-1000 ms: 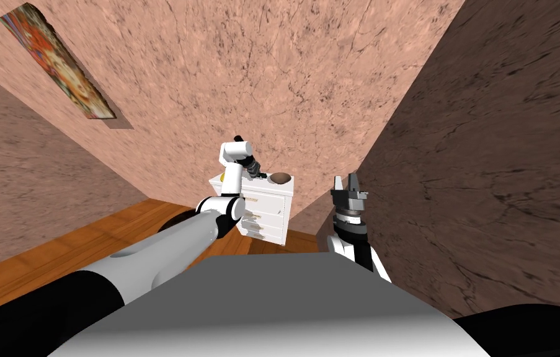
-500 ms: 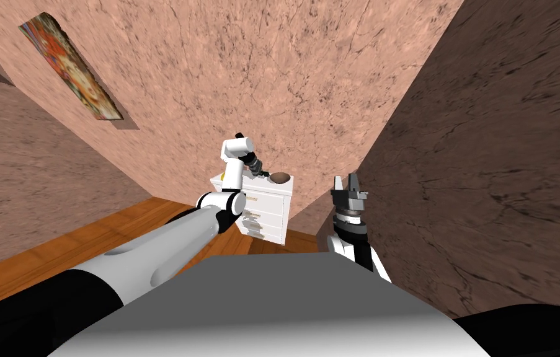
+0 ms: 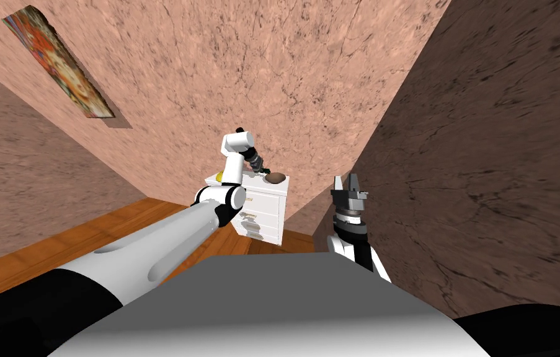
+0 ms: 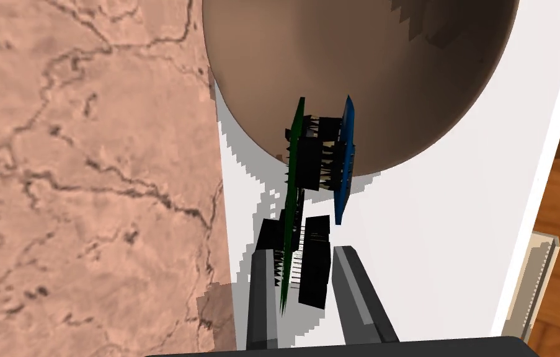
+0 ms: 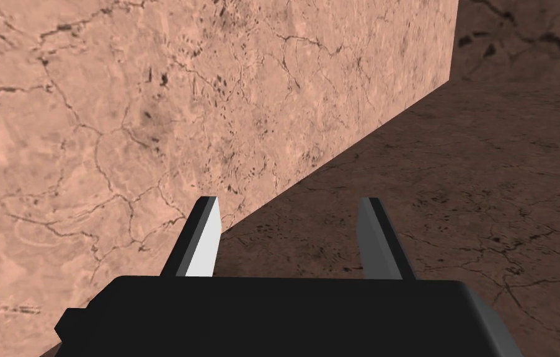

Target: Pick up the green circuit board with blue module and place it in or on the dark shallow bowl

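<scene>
Left claw (image 4: 303, 254) grasps the circuit board (image 4: 296, 155) edge-on just beside the brown bowl (image 4: 359, 62) on the white dresser (image 4: 446, 248), so pickup looks done and only placing remains; right claw (image 5: 288, 207) hangs spread.

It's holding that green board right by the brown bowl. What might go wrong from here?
1. The left gripper pinches the green circuit board by one end, edge-on, so it might pivot or slip out.
2. The board's near half seems to hang short of the brown bowl, so letting go now could drop it onto the white dresser top instead.
</scene>
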